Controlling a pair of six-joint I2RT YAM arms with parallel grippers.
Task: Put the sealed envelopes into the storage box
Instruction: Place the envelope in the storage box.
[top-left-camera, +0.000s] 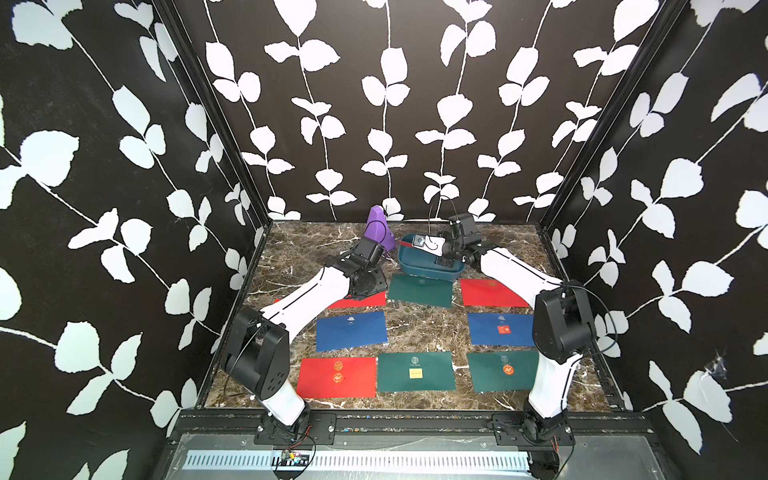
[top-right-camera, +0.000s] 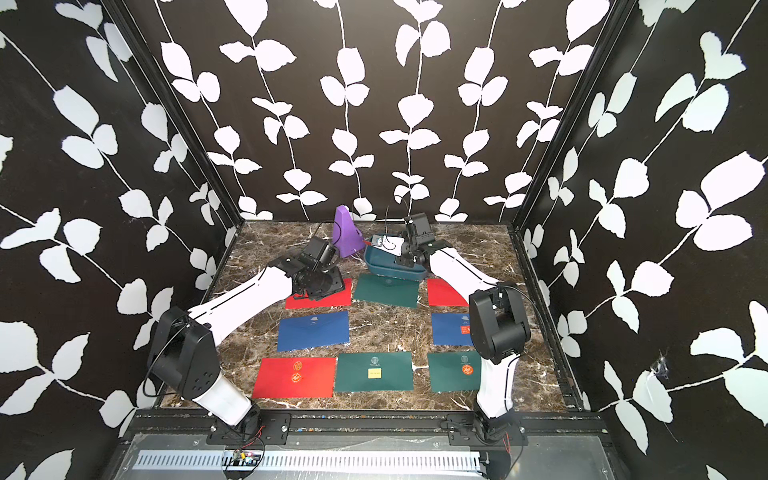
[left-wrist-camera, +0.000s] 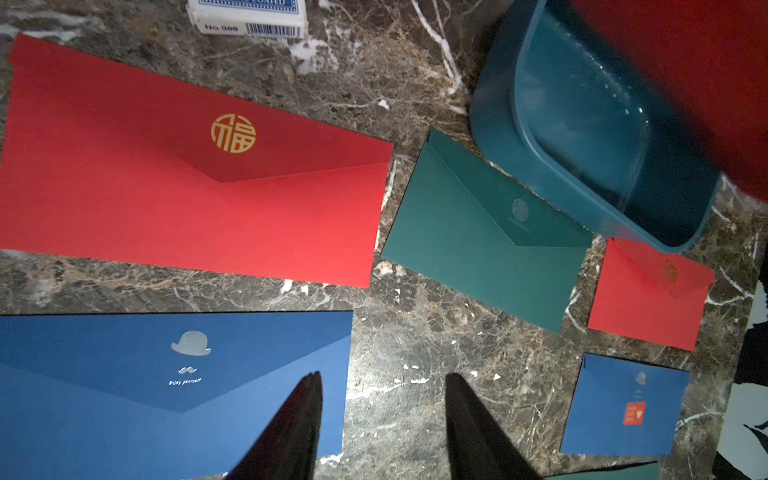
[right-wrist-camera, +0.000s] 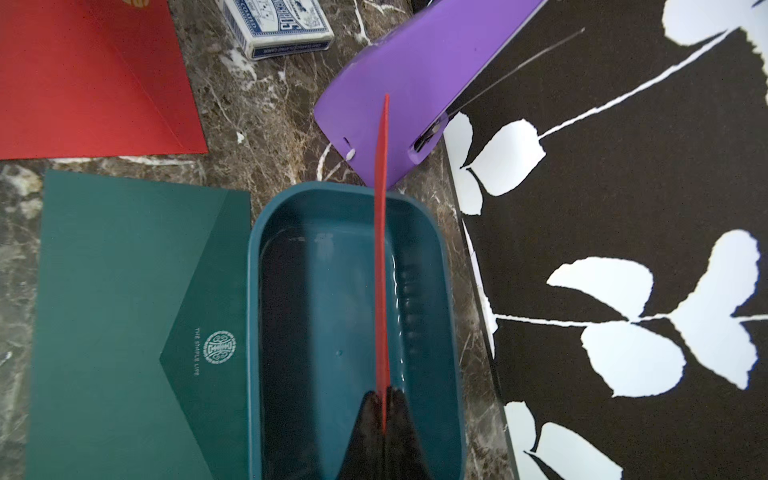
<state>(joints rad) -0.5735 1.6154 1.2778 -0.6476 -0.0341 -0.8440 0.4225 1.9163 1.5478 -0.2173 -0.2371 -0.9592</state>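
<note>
right gripper (right-wrist-camera: 384, 405) pinches a red envelope (right-wrist-camera: 381, 232) on edge, the box (right-wrist-camera: 332, 188) directly below it. better to tip it flat and lower it inside the rim before letting go. left gripper (left-wrist-camera: 382, 376) gapes, empty.

Leaf-print black walls (top-left-camera: 353, 137), marble tabletop (top-left-camera: 424, 328)
</note>
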